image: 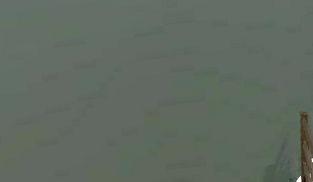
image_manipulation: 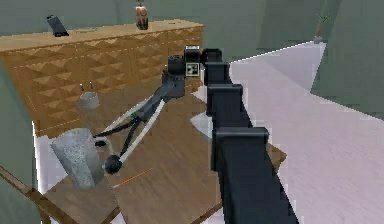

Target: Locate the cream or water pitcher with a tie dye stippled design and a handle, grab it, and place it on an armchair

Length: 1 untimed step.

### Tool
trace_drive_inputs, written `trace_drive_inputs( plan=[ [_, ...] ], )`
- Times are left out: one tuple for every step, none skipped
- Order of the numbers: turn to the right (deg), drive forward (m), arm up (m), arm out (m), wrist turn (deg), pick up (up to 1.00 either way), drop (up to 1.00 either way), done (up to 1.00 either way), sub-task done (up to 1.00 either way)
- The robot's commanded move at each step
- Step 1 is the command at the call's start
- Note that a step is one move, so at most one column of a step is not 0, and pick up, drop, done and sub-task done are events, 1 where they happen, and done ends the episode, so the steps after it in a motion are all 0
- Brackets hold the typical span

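**While Hovering Close: Risk of a Tip-Over**

While stretching far out over the brown wooden table [image_manipulation: 175,150], courting a knock: dark gripper [image_manipulation: 105,150] ending close by the grey-white speckled vessel [image_manipulation: 78,155] at the arm side view's lower left, standing on the tabletop near its corner. Most likely the tie-dye pitcher being sought, with a pale curved handle showing by the fingertips. Any sideways sweep or base turn from here probably tipping that vessel or shoving it off the nearby table edge, owing to long thin fingers [image_manipulation: 150,110] slanting low across the wood with little room to spare. Lifting without a sure hold probably ending in a drop. Also risking a brush against the small grey cup-like thing [image_manipulation: 90,100] sitting higher in the frame, before the tall light-wood cabinet of many small drawers [image_manipulation: 110,60].

Arm pose: dark square arm bar [image_manipulation: 245,160] rising from the bottom edge right of middle, running up toward top centre; two white marked squares [image_manipulation: 190,55] sitting at its far end; gripper body hanging left of them, pointing down and left toward the vessel. Jaws released or clenched: not telling from these views; holding anything or not: likewise unclear, with the vessel standing right behind the tips.

Forward view facing a plain grey-green wall [image: 113,85]. Placing on an armchair not yet begun.
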Motion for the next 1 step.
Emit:
trace_drive_inputs(
  plan=[
    [0.0, 0.0, 0.0, -0.36, 0.0, 0.0, 0.0, 0.0, 0.0]
  ],
)
